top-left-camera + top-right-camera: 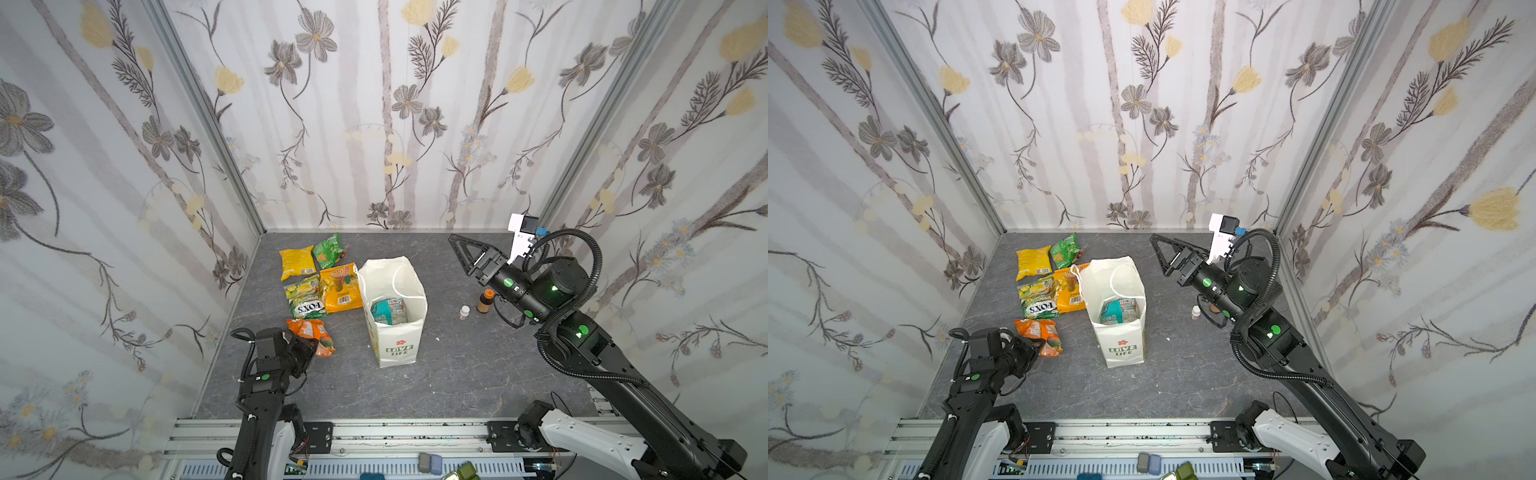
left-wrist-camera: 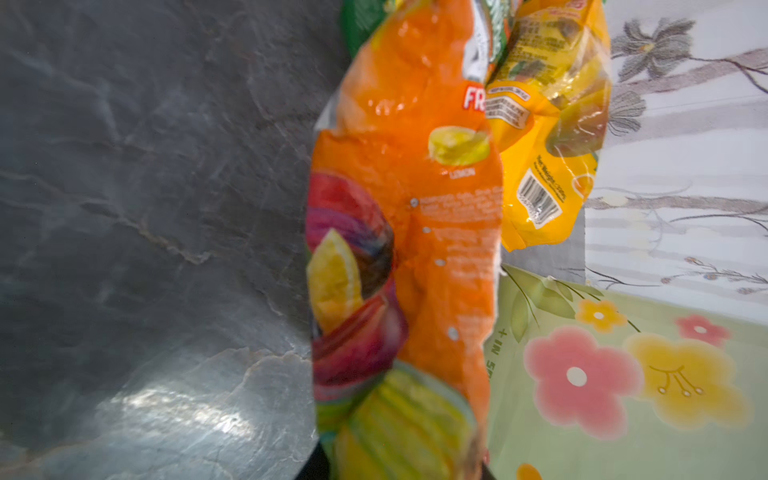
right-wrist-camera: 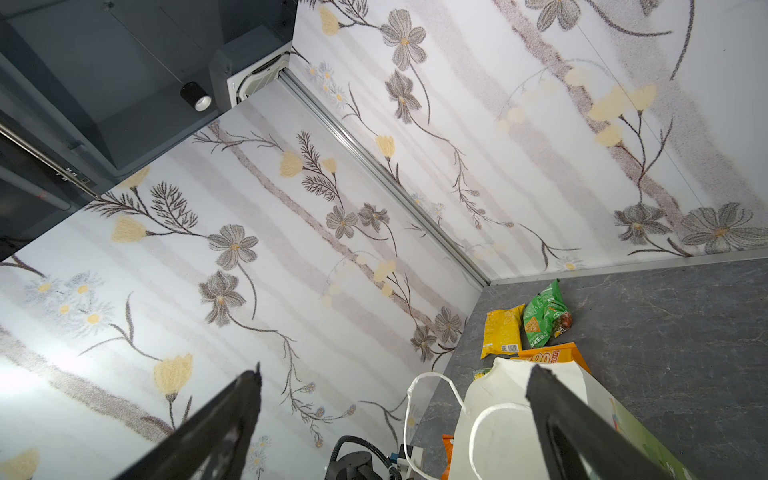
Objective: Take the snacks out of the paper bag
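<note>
The white paper bag (image 1: 395, 349) stands upright and open mid-table, with a teal snack (image 1: 388, 311) lying inside it. Left of it on the table lie a yellow (image 1: 296, 262), a green (image 1: 328, 249), an orange (image 1: 340, 289) and a "FOXS" snack (image 1: 305, 301). An orange-white snack (image 1: 309, 330) lies nearest my left gripper (image 1: 318, 347). That packet (image 2: 415, 208) fills the middle of the left wrist view and hides the jaws. My right gripper (image 1: 457, 245) hangs open and empty in the air, behind and to the right of the bag (image 3: 498, 415).
A small white-capped bottle (image 1: 464, 311) and a brown bottle (image 1: 485, 301) stand right of the bag, under the right arm. Floral walls close in the left, back and right sides. An aluminium rail (image 1: 415, 432) runs along the front edge.
</note>
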`<state>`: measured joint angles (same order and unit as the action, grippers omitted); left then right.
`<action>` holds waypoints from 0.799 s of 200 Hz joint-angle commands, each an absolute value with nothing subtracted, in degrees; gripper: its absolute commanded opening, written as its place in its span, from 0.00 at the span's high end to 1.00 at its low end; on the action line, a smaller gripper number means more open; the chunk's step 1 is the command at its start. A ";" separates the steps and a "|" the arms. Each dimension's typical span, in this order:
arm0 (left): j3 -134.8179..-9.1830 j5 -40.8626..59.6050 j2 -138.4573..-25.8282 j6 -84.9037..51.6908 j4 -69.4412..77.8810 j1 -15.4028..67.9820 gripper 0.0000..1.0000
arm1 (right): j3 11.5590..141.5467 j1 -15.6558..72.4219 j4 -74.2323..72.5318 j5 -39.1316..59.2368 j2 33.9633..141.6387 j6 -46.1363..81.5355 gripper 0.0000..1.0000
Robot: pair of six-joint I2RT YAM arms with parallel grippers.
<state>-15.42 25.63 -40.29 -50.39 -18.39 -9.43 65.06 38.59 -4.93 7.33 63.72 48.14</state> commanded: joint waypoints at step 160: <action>-33.11 6.30 -55.16 -44.61 -40.71 -8.53 0.08 | 64.40 37.90 -6.36 8.23 63.68 48.61 0.01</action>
